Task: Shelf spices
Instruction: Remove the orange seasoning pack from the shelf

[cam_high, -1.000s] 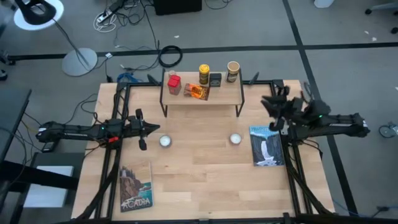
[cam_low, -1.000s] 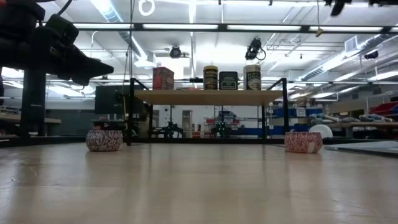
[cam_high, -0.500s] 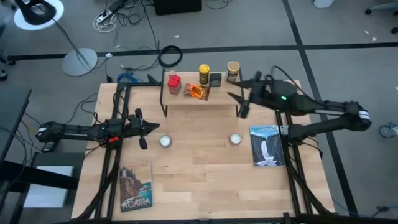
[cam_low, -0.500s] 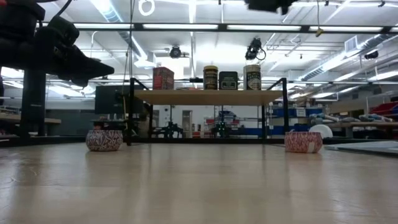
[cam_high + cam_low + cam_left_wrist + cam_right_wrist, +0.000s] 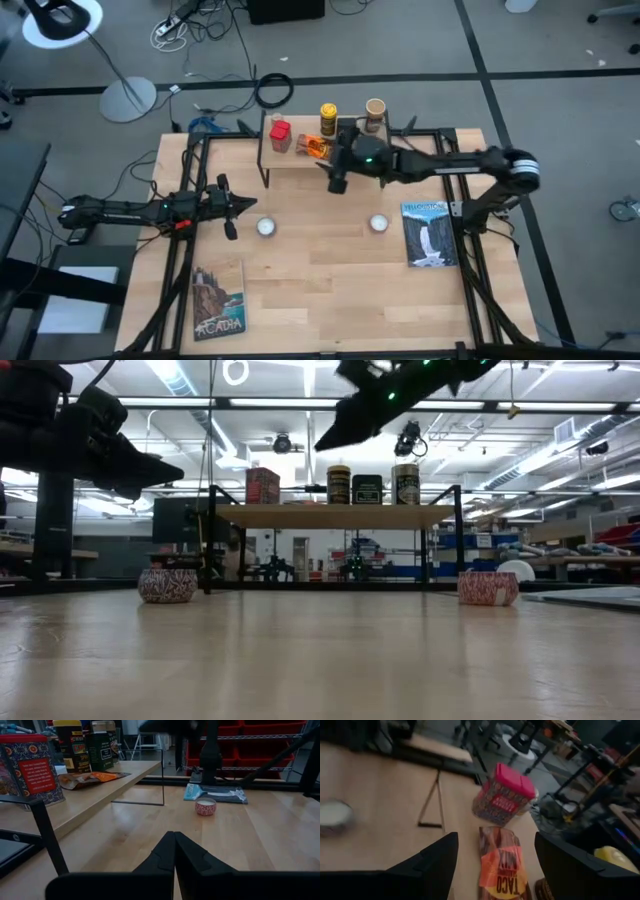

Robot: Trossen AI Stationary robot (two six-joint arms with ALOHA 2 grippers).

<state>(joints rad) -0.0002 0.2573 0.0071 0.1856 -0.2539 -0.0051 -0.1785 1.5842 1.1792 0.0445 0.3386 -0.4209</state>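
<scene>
The shelf stands at the table's far middle. On its plank stand the red tin, the dark yellow-lidded jar, the dark tin and the tan jar. The orange packet lies flat there. A small pale jar shows behind the red tin. My right gripper hangs open above the shelf's front. In the right wrist view its fingers stand on either side of the packet, touching nothing. My left gripper is shut and empty at the table's left.
Two small patterned round tins with white tops lie on the table in front of the shelf. One picture book lies near left, another at the right. The middle of the table is bare wood.
My right arm has swung from the table's right edge toward the left. It has reached out over the shelf, and its gripper now hangs above the orange packet. The spices have stayed where they were.
</scene>
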